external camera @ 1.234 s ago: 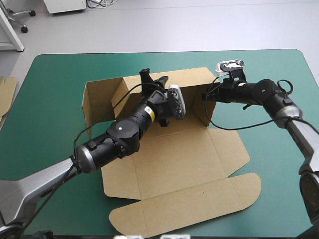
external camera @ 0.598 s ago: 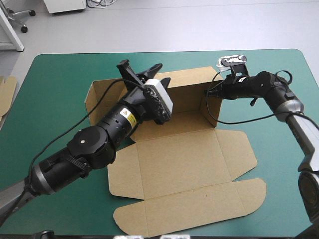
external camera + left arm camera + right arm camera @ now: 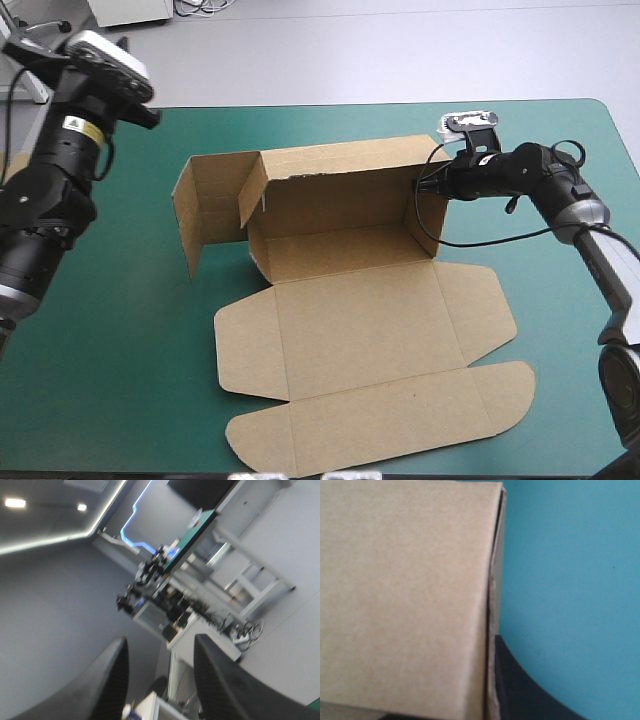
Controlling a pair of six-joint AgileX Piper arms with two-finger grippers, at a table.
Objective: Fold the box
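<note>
left arm [image 3: 45, 200]: fat black cylindrical segments, small yellow label [image 3: 72, 127] on the barrel just behind the tool, silver band [image 3: 6, 292] further back from it. left gripper [image 3: 160, 640]: two broad black fingers [image 3: 112, 680], smooth curved fins, wide at the base and narrowing to rounded tips. right arm [image 3: 545, 178]: rounded black housing directly behind its tool, light grey link [image 3: 615, 275] further back; one black finger [image 3: 520, 690] shows in its wrist view, matte, curved edge.

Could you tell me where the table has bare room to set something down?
Bare teal-green cover lies between the box and the table's left edge, and in a strip beyond the box's back wall. It is crowded at the box's right wall, where the right gripper grips.
</note>
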